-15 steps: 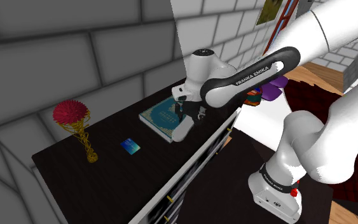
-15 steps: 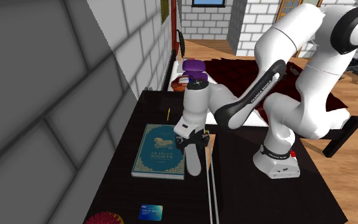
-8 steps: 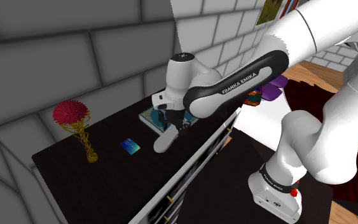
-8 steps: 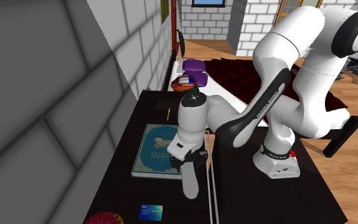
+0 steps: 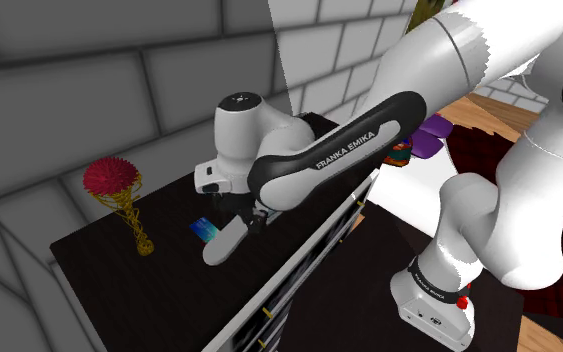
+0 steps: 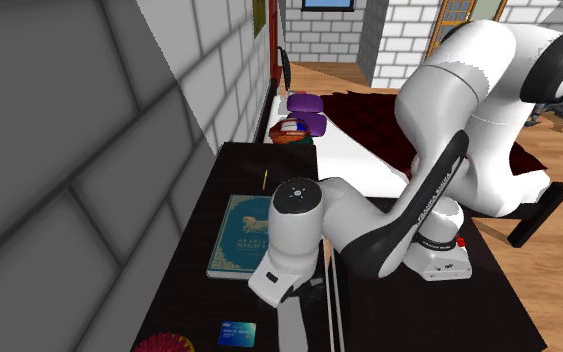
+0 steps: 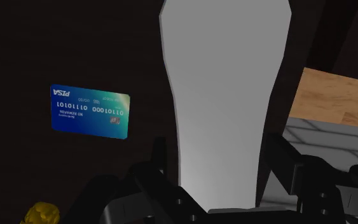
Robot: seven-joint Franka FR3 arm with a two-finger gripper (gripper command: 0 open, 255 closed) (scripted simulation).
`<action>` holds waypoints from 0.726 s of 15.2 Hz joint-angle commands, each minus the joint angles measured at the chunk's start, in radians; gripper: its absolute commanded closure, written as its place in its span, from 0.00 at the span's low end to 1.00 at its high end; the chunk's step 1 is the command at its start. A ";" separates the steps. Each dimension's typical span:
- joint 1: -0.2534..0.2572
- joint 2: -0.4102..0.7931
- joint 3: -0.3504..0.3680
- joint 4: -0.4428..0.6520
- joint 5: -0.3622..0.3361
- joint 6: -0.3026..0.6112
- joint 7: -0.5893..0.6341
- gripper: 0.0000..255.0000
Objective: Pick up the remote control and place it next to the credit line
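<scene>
The black claw [image 7: 215, 162] is clamping a long pale-grey remote control [image 7: 225, 89]. At the wrist view's middle left the blue rectangular card [image 7: 89, 111] is showing digits, illegible in the shoulder view.

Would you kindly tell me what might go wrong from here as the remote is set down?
The long white remote control is clasped near one end by the end effector, so it may tip on release. It hangs close beside the blue credit card and could land on it. The dark table's edge is near on its other side.
</scene>
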 commanded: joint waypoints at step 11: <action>0.041 0.202 0.043 0.164 0.028 0.036 0.069 1.00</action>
